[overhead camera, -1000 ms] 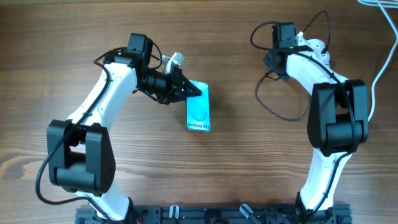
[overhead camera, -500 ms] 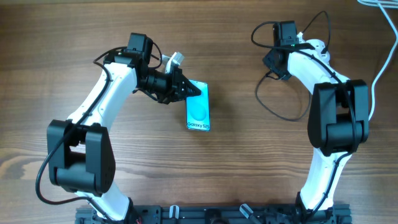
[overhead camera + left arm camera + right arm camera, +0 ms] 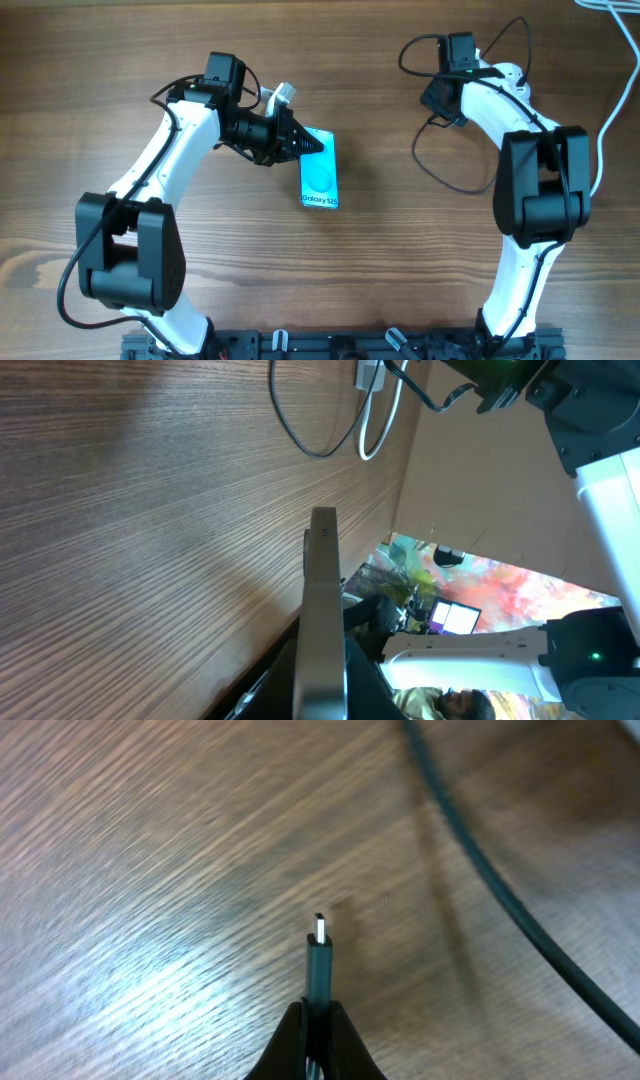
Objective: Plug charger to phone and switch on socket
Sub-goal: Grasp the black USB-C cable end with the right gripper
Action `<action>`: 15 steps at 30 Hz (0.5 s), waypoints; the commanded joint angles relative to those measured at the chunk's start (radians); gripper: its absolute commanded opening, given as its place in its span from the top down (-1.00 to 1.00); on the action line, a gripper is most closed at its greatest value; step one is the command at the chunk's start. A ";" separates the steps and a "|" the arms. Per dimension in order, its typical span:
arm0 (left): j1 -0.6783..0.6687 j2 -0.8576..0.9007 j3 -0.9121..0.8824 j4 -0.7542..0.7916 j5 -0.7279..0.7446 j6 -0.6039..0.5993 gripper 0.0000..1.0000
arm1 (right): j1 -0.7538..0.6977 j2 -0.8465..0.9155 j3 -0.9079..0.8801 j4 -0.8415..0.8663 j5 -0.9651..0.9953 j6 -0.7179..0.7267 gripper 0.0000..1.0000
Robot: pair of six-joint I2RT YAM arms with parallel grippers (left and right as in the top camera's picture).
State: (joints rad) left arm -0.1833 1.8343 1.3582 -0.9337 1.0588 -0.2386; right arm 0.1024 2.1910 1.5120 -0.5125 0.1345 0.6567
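Note:
The phone is held above the wooden table with its teal screen up and its white "Galaxy S25" band nearest me. My left gripper is shut on the phone's far end. In the left wrist view the phone shows edge-on between the jaws. My right gripper is shut on the charger's plug tip, held just above the table, with the jaws pinching its stem. The black charger cable loops beside the right arm. The socket is in view.
A thick white power cord runs down the far right edge of the table. In the left wrist view, a black loop and a white cord lie at the far end, near the right arm. Bare wood separates the phone from the right gripper.
My right gripper has shifted slightly to the left with the plug tip in it. The left arm and the phone have not moved.

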 commanded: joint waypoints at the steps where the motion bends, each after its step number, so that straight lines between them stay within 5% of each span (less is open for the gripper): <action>1: -0.002 0.002 -0.001 0.002 0.021 -0.014 0.92 | 0.009 0.114 -0.017 -0.060 -0.292 -0.216 0.91; 10: 0.006 0.002 -0.001 0.003 0.021 -0.032 0.92 | 0.081 0.012 -0.007 -0.446 -0.278 -0.396 0.91; 15: 0.055 0.002 -0.001 0.003 0.021 -0.031 0.92 | 0.183 0.012 -0.097 -0.431 -0.278 -0.418 0.91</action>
State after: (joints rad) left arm -0.1688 1.8343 1.3582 -0.9337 1.0561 -0.2543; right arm 0.1989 2.1471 1.5208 -0.9386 -0.0689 0.2878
